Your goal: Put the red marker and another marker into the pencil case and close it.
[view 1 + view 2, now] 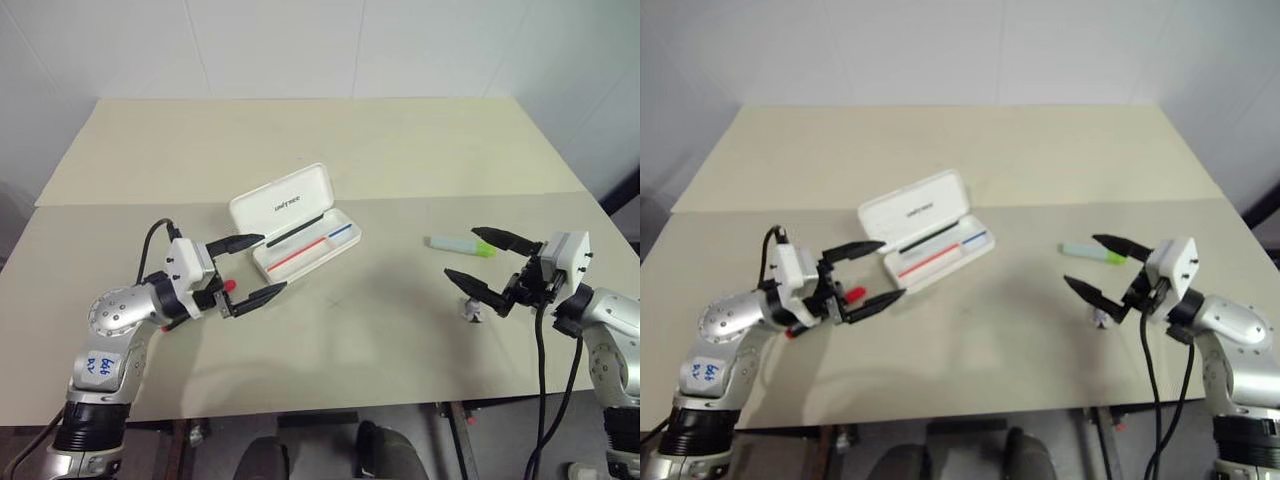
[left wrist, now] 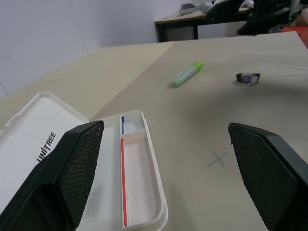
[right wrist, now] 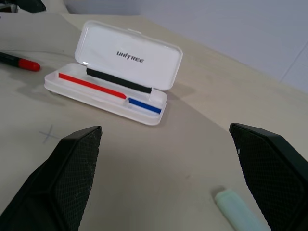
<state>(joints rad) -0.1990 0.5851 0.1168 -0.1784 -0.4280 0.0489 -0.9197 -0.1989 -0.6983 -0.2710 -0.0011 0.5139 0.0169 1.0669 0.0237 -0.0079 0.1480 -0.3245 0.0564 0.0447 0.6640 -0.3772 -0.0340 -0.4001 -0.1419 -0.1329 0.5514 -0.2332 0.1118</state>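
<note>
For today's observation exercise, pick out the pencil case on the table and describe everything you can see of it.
The pencil case is a white, hard-looking plastic box with rounded corners, lying open on the beige table. Its hinged lid, tilted back, bears dark UNITREE lettering. A black strip runs along the hinge side. The shallow tray has a divider and a thin line, red for most of its length, blue at one end. No marker lies inside. It sits diagonally, nearer the left gripper, and nothing but the table touches it.

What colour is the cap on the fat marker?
Lime green; the marker's cap shows best in the left wrist view.
</note>
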